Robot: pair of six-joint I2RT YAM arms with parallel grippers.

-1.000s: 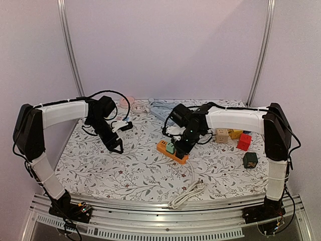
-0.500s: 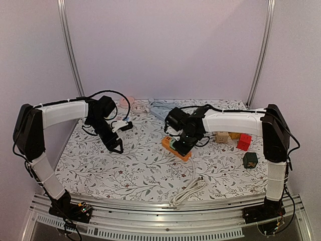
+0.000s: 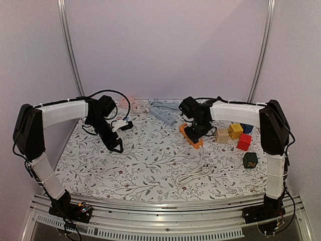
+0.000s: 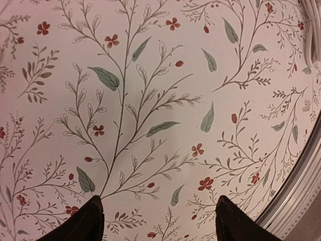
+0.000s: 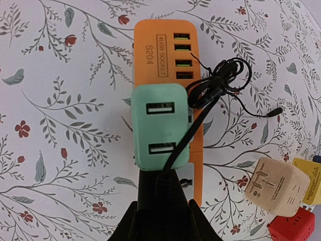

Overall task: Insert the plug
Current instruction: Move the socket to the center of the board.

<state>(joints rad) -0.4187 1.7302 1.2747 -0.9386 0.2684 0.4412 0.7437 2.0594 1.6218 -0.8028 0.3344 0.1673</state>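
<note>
We're moving the charger and strip together toward the far right. The right fingers (image 5: 161,201) are closed, and their tips meet the near end of the mint-green USB charger (image 5: 161,128). As far as the wrist view shows, they're pinching it. The charger sits square over the middle of the orange power strip (image 5: 165,47), just below the strip's row of USB ports, hiding the socket under it. We can't tell if the prongs are fully home or only started, since the body covers them. A thin black wire (image 5: 216,80) loops across the charger's right edge & the strip.

From overhead, the strip lies right of centre on the bench (image 3: 135,165), toward the far side & angled, w/ its white cord (image 3: 193,175) trailing toward us. A beige cube adapter (image 5: 278,187) sits near it.

The left fingers (image 4: 85,223) are spread open w/ nothing between them, hovering over the floral cloth, well apart from the strip.

Next move, in our judgement: push straight down along the prong axis, no sideways pull, bc the strip isn't braced & prob slides or tilts w/ the charger. Bracing it w/ the left arm would help. Only then open the right fingers & back off vertically, watching that the wire doesn't snag.
</note>
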